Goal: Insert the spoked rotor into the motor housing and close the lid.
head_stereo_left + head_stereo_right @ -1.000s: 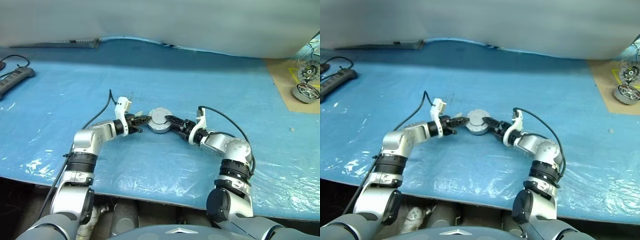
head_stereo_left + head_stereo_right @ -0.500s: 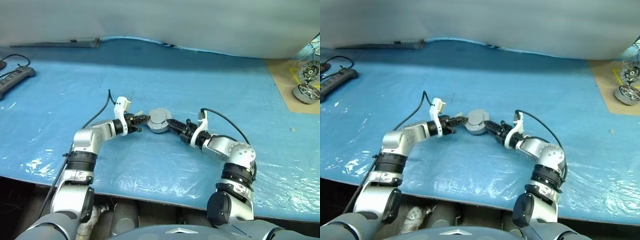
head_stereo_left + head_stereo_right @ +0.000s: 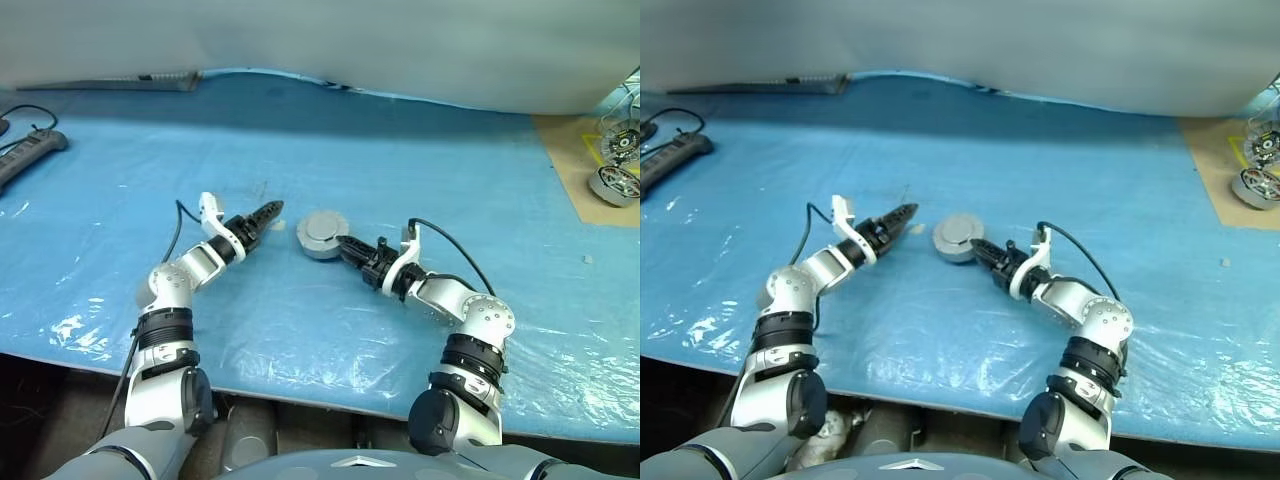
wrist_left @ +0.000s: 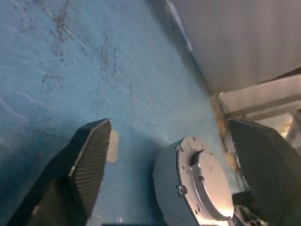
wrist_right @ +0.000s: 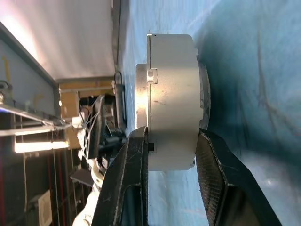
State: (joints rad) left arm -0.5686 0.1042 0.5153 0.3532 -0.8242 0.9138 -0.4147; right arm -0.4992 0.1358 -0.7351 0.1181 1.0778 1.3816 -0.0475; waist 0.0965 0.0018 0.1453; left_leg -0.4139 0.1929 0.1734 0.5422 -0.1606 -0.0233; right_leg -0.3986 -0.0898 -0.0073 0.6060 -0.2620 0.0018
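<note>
A grey round motor housing (image 3: pixel 322 234) is held just above the blue sheet in the middle, its lid (image 4: pixel 207 181) seated on top. Whether the spoked rotor is inside is hidden. My right gripper (image 3: pixel 343 244) reaches in from the right and is shut on the housing, one finger (image 5: pixel 136 155) above and one below it. In the right wrist view the housing (image 5: pixel 171 99) fills the gap between those fingers. My left gripper (image 3: pixel 268 212) hovers a little to the left of the housing, apart from it, with its fingers (image 4: pixel 94 150) spread wide and nothing between them.
A blue plastic sheet (image 3: pixel 420 160) covers the table. A black power strip (image 3: pixel 25 155) with a cable lies at the far left. On a brown board (image 3: pixel 570 160) at the far right sit a black-rimmed spoked wheel (image 3: pixel 613 184) and another round part (image 3: pixel 618 145).
My left gripper has drawn back to the left and opened wide. My right gripper keeps its hold on the housing.
</note>
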